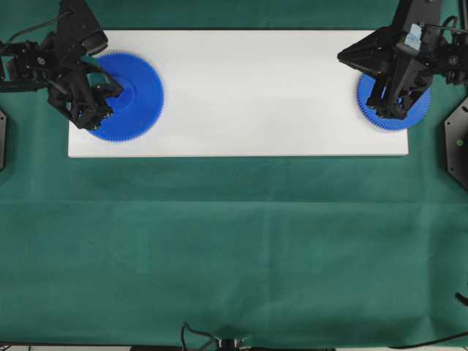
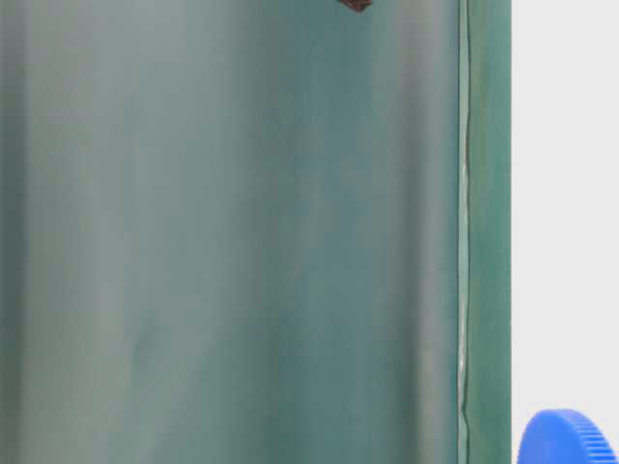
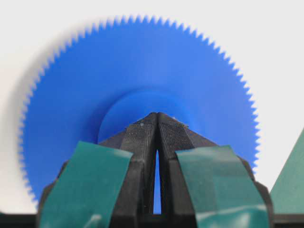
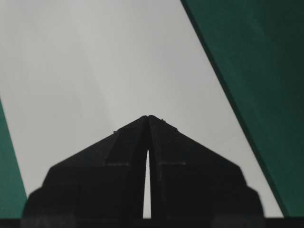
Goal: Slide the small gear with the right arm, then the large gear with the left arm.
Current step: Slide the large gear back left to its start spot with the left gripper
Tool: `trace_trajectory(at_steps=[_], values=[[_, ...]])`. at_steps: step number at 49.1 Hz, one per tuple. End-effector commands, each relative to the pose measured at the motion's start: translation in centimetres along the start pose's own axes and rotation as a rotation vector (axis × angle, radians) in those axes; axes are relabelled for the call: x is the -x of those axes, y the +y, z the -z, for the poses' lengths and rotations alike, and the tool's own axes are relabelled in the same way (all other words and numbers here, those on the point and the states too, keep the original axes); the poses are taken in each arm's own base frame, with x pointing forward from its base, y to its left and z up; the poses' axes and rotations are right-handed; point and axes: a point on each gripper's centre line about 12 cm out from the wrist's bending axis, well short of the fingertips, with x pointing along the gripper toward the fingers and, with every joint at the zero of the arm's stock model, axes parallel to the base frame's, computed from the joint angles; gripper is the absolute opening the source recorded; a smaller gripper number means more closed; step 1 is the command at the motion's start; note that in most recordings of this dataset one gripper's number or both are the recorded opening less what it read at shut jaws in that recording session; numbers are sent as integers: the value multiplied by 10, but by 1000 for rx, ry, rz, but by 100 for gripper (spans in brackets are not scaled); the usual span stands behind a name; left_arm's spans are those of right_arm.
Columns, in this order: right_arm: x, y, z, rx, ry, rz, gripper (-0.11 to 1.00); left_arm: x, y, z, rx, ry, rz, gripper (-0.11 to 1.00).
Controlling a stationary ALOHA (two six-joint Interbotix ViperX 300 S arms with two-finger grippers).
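On the white board, both gears, the large one under a clenched claw, green cloth around

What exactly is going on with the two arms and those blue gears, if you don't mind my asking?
Two gears lie at opposite ends of a white board. The left gripper, its fingers closed together, points at the large gear's hub. The right gripper, also closed, points at bare board beside the small gear. Both gears sit near the board's ends, so no slide toward the middle shows yet.

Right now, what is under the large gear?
The large gear lies flat on the white board, which rests on green cloth. The left arm covers the gear's left edge, so the board beneath there is hidden.
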Motion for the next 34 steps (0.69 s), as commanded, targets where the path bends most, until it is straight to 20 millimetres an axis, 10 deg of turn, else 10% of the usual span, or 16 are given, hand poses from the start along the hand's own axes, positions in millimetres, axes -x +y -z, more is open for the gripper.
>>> trace_trajectory(at_steps=[1,34], values=[[2,3,-9,-2,-29,-11,52,10,-6,-19,-33,-72,20,0],[3,4,-10,1,-36,-15,52,21,-16,-44,-136,-189,50,0]])
